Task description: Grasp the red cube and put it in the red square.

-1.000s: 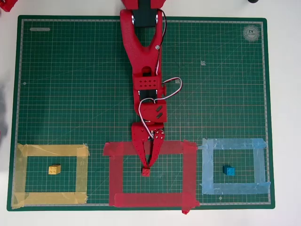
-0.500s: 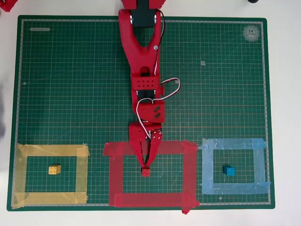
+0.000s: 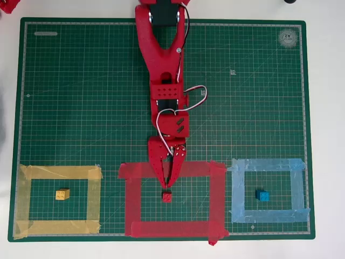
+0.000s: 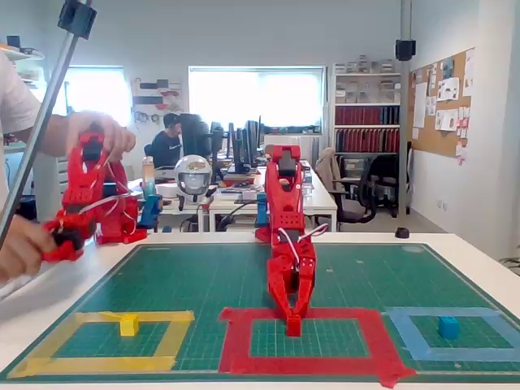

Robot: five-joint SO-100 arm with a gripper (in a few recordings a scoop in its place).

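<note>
The red cube (image 3: 167, 197) lies on the green mat inside the red square (image 3: 129, 202), a little above its middle in the overhead view. In the fixed view the red cube (image 4: 293, 327) sits under the arm, within the red square (image 4: 236, 341). My red gripper (image 3: 167, 186) points at the cube from the arm's side, its tips just short of it and apart from it. The fingers meet in a narrow point with nothing between them. In the fixed view the gripper (image 4: 292, 314) is just behind the cube.
A yellow cube (image 3: 62, 194) sits inside a yellow tape outline (image 3: 24, 199) at the left. A blue cube (image 3: 262, 196) sits inside a light blue tape outline (image 3: 296, 189) at the right. The green cutting mat (image 3: 81, 97) is bare behind the outlines.
The gripper has drawn back only very slightly from the red cube toward the arm's base. The cube has stayed where it was inside the red square.
</note>
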